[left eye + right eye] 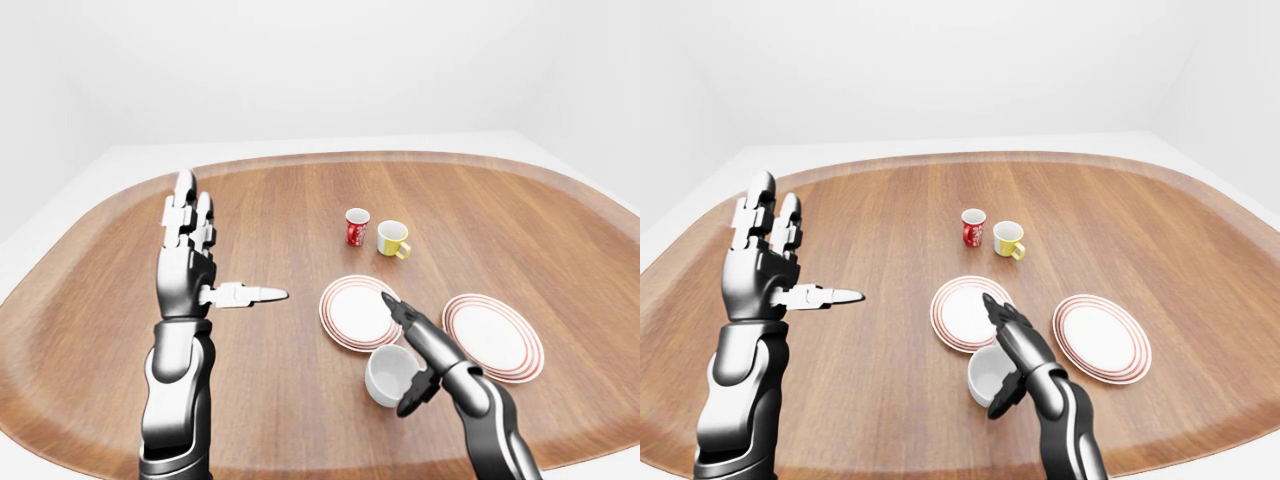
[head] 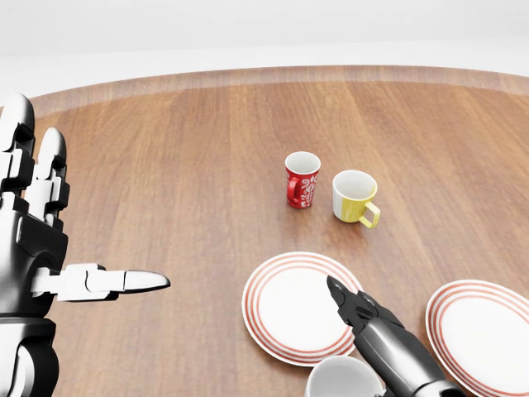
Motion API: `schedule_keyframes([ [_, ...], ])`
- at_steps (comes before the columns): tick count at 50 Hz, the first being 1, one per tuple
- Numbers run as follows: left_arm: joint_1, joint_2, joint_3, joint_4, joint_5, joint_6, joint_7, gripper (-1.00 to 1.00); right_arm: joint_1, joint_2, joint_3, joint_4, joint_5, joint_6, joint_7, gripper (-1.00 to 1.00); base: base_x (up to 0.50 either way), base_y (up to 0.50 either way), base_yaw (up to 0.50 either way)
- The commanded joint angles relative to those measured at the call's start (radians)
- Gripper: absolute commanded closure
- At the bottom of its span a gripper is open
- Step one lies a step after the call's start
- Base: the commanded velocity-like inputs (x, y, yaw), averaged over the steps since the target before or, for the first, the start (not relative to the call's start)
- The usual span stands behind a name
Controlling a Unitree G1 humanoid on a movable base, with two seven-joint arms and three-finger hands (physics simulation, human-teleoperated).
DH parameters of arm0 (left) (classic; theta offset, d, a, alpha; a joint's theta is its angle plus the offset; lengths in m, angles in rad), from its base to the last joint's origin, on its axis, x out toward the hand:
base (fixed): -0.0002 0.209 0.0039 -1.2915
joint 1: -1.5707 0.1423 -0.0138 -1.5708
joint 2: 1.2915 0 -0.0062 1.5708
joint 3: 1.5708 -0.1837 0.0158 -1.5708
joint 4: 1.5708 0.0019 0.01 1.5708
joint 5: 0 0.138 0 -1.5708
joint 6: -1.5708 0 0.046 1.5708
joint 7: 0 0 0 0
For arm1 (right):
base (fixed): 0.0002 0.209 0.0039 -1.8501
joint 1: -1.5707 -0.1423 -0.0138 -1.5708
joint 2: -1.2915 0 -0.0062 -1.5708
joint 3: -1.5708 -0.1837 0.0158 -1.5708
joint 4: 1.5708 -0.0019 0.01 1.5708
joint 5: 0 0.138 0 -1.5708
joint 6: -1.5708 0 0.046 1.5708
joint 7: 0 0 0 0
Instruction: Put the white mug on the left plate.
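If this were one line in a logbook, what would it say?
right hand: open beside white mug | mug: on table, below left plate | left hand: open, raised

The plain white ceramic mug (image 1: 392, 375) stands on the brown wooden tabletop, just below the lower edge of the left plate in the left-eye view, and not on it. It looks upright, its open mouth showing a pale, empty inside; its handle cannot be made out, perhaps hidden on the far side. The round white plate with thin red rings near its rim (image 1: 358, 312) lies flat on the table, the left one of two such plates, with nothing on it. Mug and plate sit very near each other, possibly touching at the rim.
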Motion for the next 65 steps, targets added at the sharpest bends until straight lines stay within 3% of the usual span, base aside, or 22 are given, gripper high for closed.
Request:
schedule_keyframes([
  [1,0.001,0.000,-0.001,-0.002,0.000,0.000,0.001,-0.99,-0.011,-0.002,0.004,0.021,-0.011,0.000,-0.002,-1.00,0.00,0.00,0.00],
  [65,0.002,-0.001,0.001,0.003,-0.008,0.000,0.002,-1.00,-0.070,-0.021,0.020,0.162,-0.068,-0.023,0.032,-1.00,0.00,0.00,0.00],
])
